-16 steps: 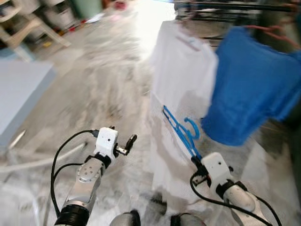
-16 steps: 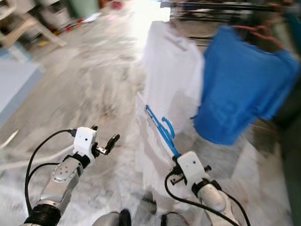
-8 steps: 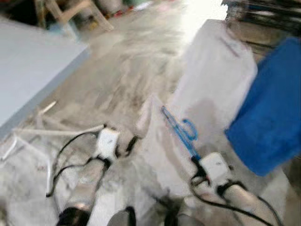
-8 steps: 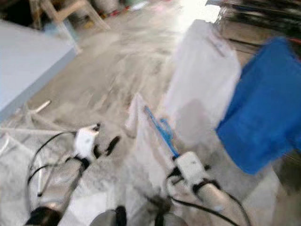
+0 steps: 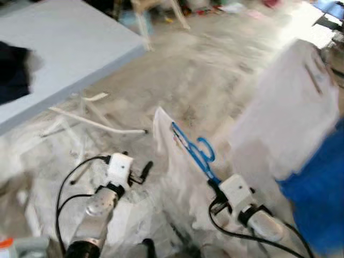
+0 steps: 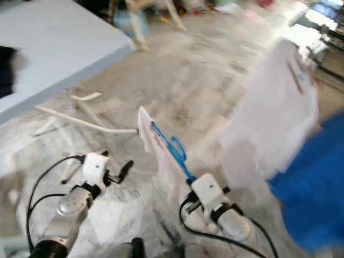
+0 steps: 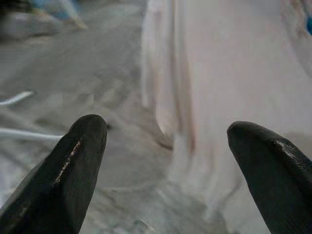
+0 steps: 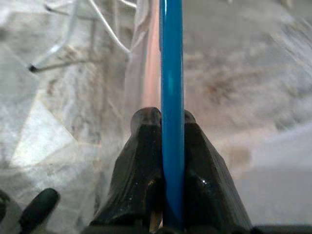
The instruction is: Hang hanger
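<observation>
The blue hanger (image 8: 172, 97) carrying a white garment (image 5: 177, 161) is grasped by the right claw (image 8: 168, 127); the left claw (image 7: 165, 146), at 9 o'clock, is released.

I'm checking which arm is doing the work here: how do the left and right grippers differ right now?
The right gripper is shut on the blue hanger, which carries a white garment; the left gripper is open and holds nothing. The right gripper's fingers press the hanger's bar from both sides; the left gripper's fingers stand wide apart, facing the white garment. Both are held out in front of the robot above the floor.
</observation>
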You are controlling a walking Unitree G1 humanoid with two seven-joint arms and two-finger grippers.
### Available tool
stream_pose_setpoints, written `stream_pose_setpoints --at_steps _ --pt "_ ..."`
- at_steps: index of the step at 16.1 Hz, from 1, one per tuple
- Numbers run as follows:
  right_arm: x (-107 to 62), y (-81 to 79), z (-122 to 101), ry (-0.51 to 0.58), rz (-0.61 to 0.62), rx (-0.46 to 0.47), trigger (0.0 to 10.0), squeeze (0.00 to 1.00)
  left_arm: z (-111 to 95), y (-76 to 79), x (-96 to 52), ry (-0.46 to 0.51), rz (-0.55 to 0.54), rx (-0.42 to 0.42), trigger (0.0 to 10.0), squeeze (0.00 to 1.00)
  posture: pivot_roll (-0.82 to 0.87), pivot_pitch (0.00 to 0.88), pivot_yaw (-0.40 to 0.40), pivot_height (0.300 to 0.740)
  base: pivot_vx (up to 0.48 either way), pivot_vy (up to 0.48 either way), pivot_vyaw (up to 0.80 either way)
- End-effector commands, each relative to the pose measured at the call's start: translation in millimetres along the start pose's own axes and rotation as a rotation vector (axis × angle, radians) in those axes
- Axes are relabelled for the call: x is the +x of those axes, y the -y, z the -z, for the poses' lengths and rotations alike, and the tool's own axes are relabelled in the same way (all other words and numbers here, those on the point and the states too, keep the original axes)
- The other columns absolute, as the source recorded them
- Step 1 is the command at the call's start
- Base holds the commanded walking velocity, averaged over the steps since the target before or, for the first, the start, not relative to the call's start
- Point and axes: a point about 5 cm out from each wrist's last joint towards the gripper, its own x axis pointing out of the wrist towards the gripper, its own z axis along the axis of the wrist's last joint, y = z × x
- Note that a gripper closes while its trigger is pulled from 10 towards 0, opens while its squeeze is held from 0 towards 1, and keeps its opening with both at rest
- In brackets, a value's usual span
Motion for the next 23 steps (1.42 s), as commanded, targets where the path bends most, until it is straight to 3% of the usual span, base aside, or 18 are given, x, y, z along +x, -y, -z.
stream_pose_setpoints --at_steps 1,6,13,17,20,23 --pt "-2.2 1.0 -3 0.020 -0.002 -0.015 10.0 0.00 4 5.2 -1.9 -0.015 0.015 -0.002 10.0 0.00 -0.14 0.194 0.056 0.740 0.000 -0.255 0.78" --pt "-1.3 -8.1 -5 0.036 -0.067 -0.048 10.0 0.00 7 8.7 -3.7 -0.017 0.012 -0.011 10.0 0.00 -0.14 0.197 0.047 0.740 0.000 -0.150 0.78" --pt "1.2 -6.3 -11 0.071 -0.074 -0.028 10.0 0.00 6 9.5 -3.8 0.004 0.007 -0.042 10.0 0.00 -0.13 0.200 0.034 0.740 0.000 0.000 0.00" --pt "2.8 -6.8 -19 0.101 -0.124 -0.038 10.0 0.00 -17 19.5 9.7 0.108 0.082 -0.117 10.0 0.00 -0.13 0.201 0.040 0.740 0.000 0.000 0.00" --pt "2.7 3.9 -24 0.114 -0.106 -0.018 10.0 0.00 -26 22.2 19.8 0.122 0.095 -0.140 10.0 0.00 -0.14 0.200 0.051 0.740 0.000 0.000 0.00" --pt "2.3 4.4 -24 0.109 -0.115 -0.025 10.0 0.00 -31 19.0 25.2 0.122 0.077 -0.156 10.0 0.00 -0.15 0.196 0.059 0.740 0.000 0.000 0.00"
